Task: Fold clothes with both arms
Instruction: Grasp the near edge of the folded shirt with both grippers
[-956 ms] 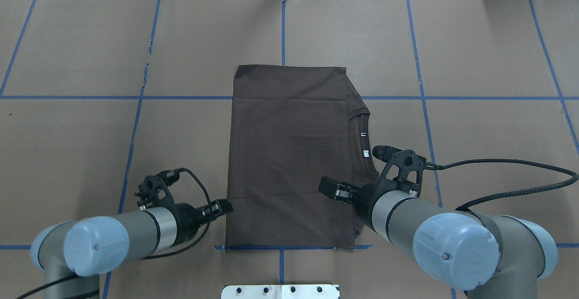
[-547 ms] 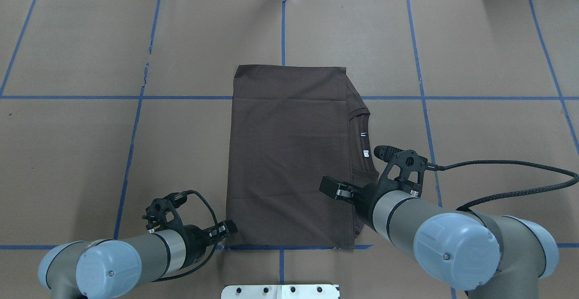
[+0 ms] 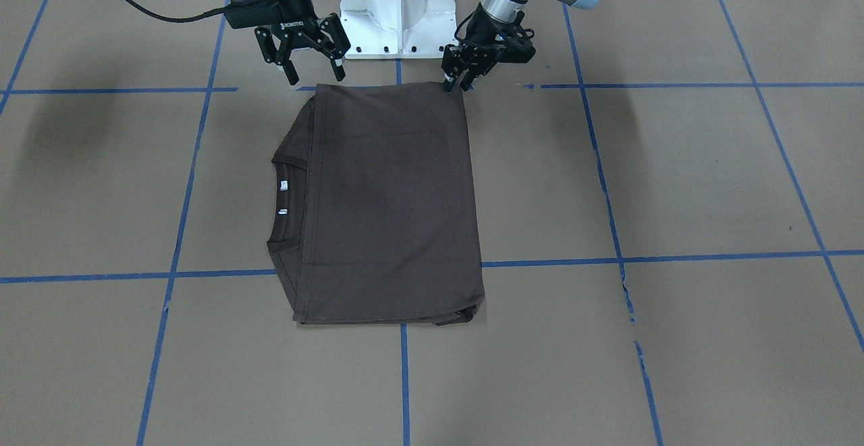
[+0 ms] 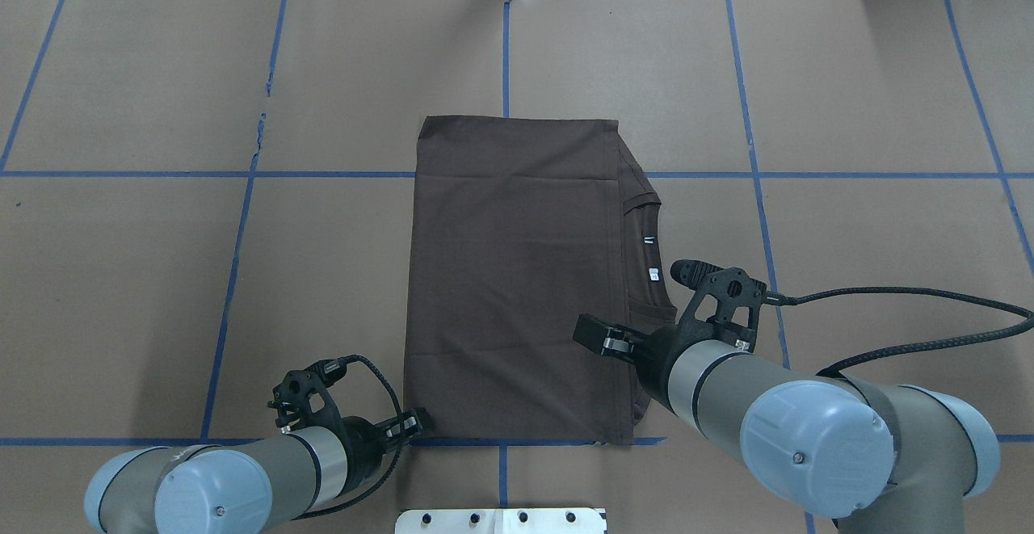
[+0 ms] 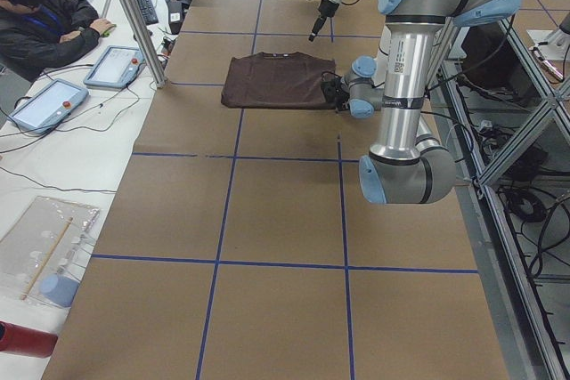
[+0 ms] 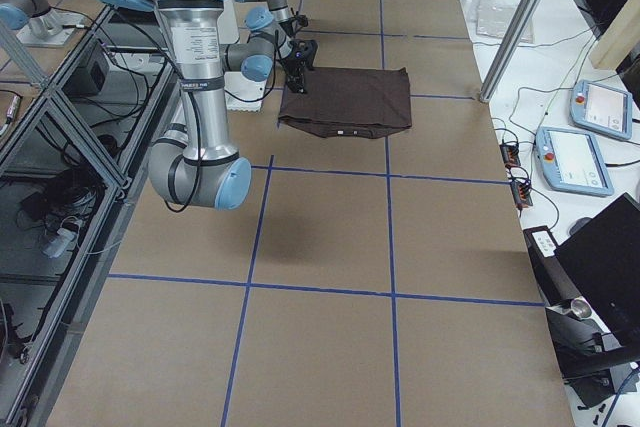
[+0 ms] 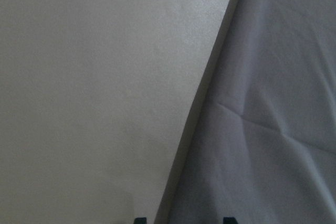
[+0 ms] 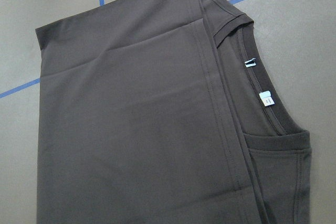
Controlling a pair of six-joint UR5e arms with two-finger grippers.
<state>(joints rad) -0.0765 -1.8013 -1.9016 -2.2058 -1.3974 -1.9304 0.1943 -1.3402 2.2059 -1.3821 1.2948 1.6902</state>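
The dark brown T-shirt [image 4: 517,275] lies folded into a tall rectangle in the middle of the table, also seen from the front [image 3: 391,203]. Its ribbed collar [image 4: 650,259] and white neck label [image 8: 266,98] poke out along its right side. My left gripper [image 4: 418,422] sits low at the shirt's near-left corner, open. In the left wrist view its two tips straddle the cloth edge [image 7: 199,129]. My right gripper [image 3: 314,73] hangs open, with nothing between its fingers, above the shirt's near edge on the collar side [image 4: 594,338].
The white pedestal base [image 3: 398,7] stands just in front of the shirt's near edge. Blue tape lines [image 4: 234,259] cross the brown table cover. At the far side a seated person [image 5: 40,20] has two teach pendants [image 5: 116,64] beside a metal post [image 5: 134,15].
My left gripper has drawn back toward the robot along the shirt's left edge, down to its near-left corner. The right arm and the shirt have barely moved.
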